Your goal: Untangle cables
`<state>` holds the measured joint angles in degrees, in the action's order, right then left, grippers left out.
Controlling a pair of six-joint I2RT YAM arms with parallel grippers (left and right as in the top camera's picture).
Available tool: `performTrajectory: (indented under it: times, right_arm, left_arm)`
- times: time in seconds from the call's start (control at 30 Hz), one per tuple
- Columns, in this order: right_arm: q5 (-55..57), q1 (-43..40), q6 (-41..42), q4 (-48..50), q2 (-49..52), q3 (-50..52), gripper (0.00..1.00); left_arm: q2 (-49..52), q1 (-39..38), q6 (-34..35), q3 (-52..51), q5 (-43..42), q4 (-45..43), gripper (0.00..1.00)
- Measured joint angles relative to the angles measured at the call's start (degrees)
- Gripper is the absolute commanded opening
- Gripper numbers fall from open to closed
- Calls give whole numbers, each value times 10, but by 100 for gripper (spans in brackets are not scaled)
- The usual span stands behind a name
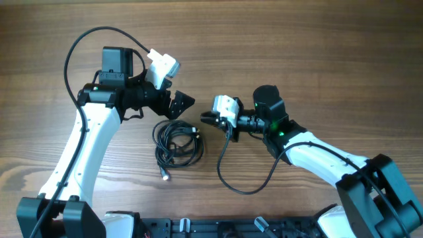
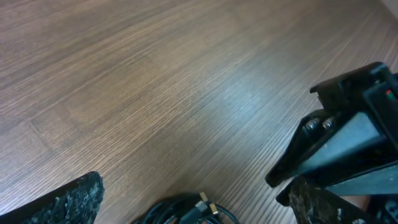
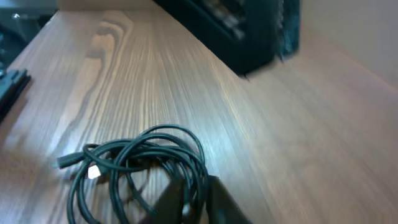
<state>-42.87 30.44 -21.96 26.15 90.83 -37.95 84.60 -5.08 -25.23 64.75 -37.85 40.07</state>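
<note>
We face bundled cables (image 1: 177,142) just beside our wide, empty left pincer (image 1: 180,104); right pincer (image 1: 205,118) slightly open; next pinch a strand.

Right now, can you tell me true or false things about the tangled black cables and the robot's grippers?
The tangled bundle of thin black cables lies on the brown wooden table. True.
The left gripper is squeezing the bundle. False: its jaws are wide open, holding nothing.
The right gripper is close beside the bundle. True.
The cables lie stretched out straight. False: they are coiled in loops.
</note>
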Motion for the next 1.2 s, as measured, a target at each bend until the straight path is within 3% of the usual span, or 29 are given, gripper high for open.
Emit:
performTrajectory:
  times: [0.1,0.17,0.37,0.4,0.5,0.57,0.7,0.87,1.2]
  right_arm:
    - [20,0,24,-46,0,0,35]
    - [20,0,14,-89,-1,0,47]
    - [18,12,-61,-193,-1,0,51]
    - [18,19,-69,-203,-1,0,56]
    - [15,62,-150,-219,-1,0,69]
    - [45,107,-235,-221,-1,0,72]
    - [90,141,-345,-168,1,0,71]
    - [93,144,-376,-43,79,0,66]
    - [83,176,-415,-16,103,-5,65]
  left_arm:
    - [0,0,19,0,33,-1,100]
    - [0,0,58,0,69,-4,99]
    - [0,-1,236,0,175,-15,99]
    - [0,-2,247,0,178,-15,100]
    - [0,-13,273,0,191,-15,100]
    - [0,-18,282,0,209,-15,100]
    - [0,-19,325,0,230,-30,100]
    - [1,-32,339,0,233,-39,100]
    - [10,-33,342,0,230,-60,98]
